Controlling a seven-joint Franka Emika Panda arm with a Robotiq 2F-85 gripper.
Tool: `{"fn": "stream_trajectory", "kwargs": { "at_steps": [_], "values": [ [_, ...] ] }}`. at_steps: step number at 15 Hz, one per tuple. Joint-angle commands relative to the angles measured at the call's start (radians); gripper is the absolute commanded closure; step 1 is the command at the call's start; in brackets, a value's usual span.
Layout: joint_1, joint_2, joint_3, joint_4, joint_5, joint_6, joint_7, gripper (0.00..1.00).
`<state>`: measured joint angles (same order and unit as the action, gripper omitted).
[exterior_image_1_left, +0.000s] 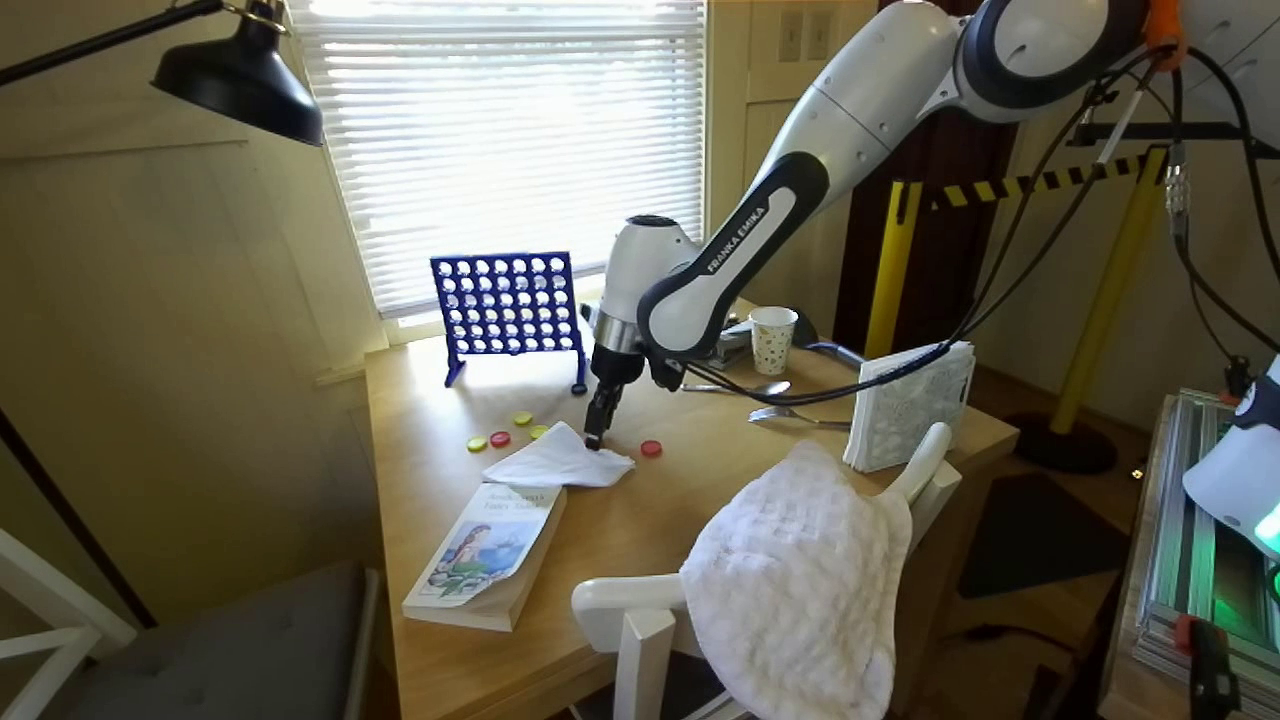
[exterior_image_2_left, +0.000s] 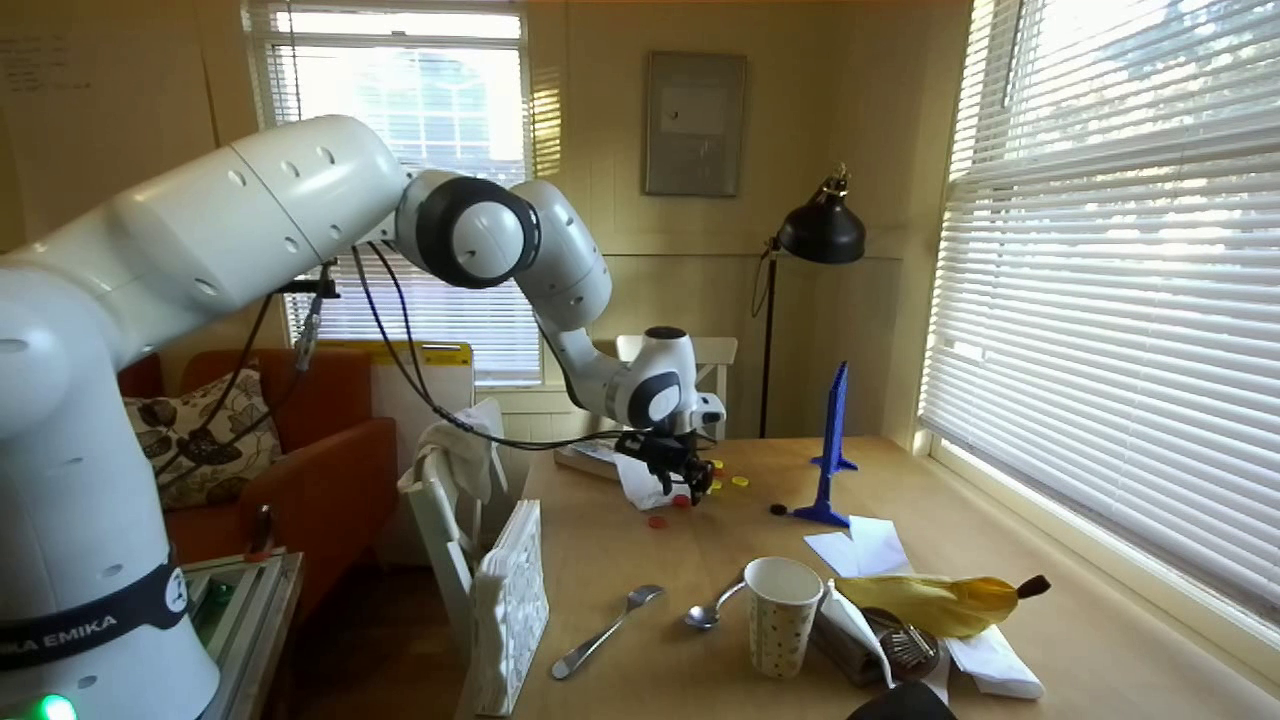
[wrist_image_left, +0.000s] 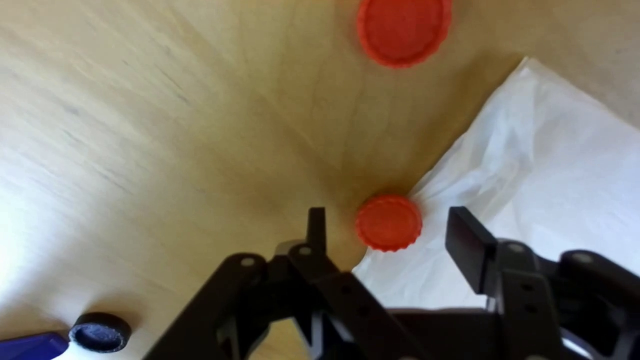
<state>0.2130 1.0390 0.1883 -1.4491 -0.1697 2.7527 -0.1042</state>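
My gripper (wrist_image_left: 388, 220) is open, with its fingers apart on either side of a red disc (wrist_image_left: 389, 223). The disc sits at the edge of a crumpled white napkin (wrist_image_left: 575, 180), partly over it; neither finger visibly touches the disc. A second red disc (wrist_image_left: 404, 30) lies on the bare wood further off. In an exterior view the gripper (exterior_image_1_left: 596, 440) points down at the napkin (exterior_image_1_left: 550, 462), and the near disc is hidden there; the second disc (exterior_image_1_left: 651, 448) lies beside it. Several yellow discs (exterior_image_1_left: 477, 443) and another red disc (exterior_image_1_left: 500, 438) lie behind the napkin.
A blue upright game rack (exterior_image_1_left: 510, 305) stands near the window, with a black round piece (wrist_image_left: 100, 332) by its foot. A book (exterior_image_1_left: 490, 555) lies by the napkin. A paper cup (exterior_image_2_left: 782, 615), spoon (exterior_image_2_left: 703, 616), fork (exterior_image_2_left: 605, 632) and white holder (exterior_image_1_left: 910, 410) stand or lie opposite.
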Motion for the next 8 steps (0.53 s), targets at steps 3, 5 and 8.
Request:
{"fn": "stream_trajectory", "kwargs": {
  "at_steps": [3, 5, 8],
  "values": [
    [0.002, 0.045, 0.016, 0.082, 0.029, -0.063, -0.048, 0.69],
    [0.003, 0.053, 0.016, 0.097, 0.029, -0.074, -0.049, 0.84],
    [0.006, 0.055, 0.015, 0.11, 0.029, -0.09, -0.05, 0.91]
  ]
}}
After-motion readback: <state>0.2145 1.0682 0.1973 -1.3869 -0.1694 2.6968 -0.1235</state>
